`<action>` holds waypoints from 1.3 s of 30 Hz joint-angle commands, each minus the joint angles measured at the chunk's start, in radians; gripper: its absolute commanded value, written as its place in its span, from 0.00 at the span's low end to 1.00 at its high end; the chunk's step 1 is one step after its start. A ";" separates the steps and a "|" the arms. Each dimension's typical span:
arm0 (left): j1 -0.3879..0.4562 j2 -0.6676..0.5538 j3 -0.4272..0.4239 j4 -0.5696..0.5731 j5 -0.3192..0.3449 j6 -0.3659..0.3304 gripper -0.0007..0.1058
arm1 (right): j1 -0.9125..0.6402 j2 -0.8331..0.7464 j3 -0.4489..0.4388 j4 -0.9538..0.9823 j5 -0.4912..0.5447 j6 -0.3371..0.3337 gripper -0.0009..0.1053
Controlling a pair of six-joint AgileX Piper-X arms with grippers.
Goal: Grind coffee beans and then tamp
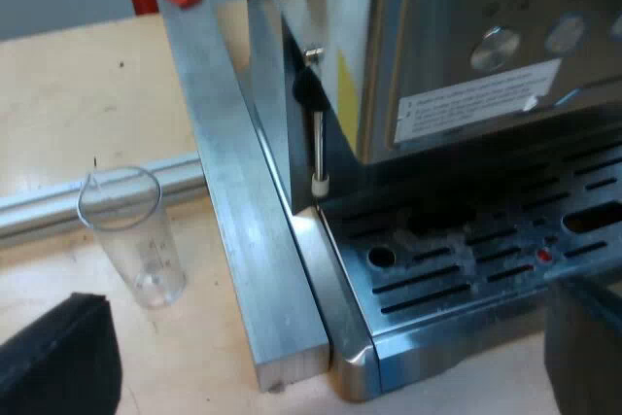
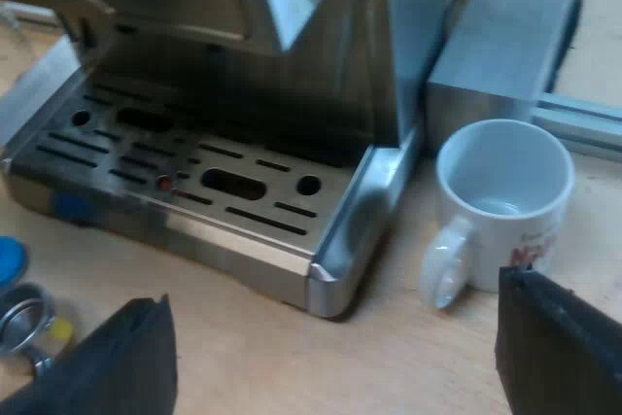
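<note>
Left gripper (image 1: 321, 357) and right gripper (image 2: 330, 357) both have fingers spread, holding nothing. The holder (image 2: 24, 320) lies loose on the bench (image 2: 243, 342) by the espresso machine (image 2: 233, 235), so grinding and tamping both look undone.

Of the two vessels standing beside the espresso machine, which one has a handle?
The white mug: a handle sticks out from its side. The measuring glass is clear and handleless.

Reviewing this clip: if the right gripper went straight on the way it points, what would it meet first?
Probably the front corner of the espresso machine's drip tray, which sits midway ahead of the open right gripper. The mug stands off that line, by one finger. Depth is unclear.
</note>
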 commanded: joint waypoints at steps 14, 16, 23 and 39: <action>-0.004 -0.287 0.036 0.091 -0.021 0.019 0.84 | 0.077 -0.256 -0.009 0.025 0.138 0.074 0.66; -0.004 -0.326 0.057 0.101 -0.021 0.019 0.84 | 0.077 -0.287 -0.003 0.025 0.143 0.099 0.66; -0.004 -0.493 0.124 0.147 -0.021 0.019 0.84 | 0.077 -0.397 0.004 0.025 0.143 0.102 0.66; -0.004 -0.616 0.180 0.214 -0.019 0.016 0.84 | 0.075 -0.483 0.026 0.053 0.133 0.112 0.66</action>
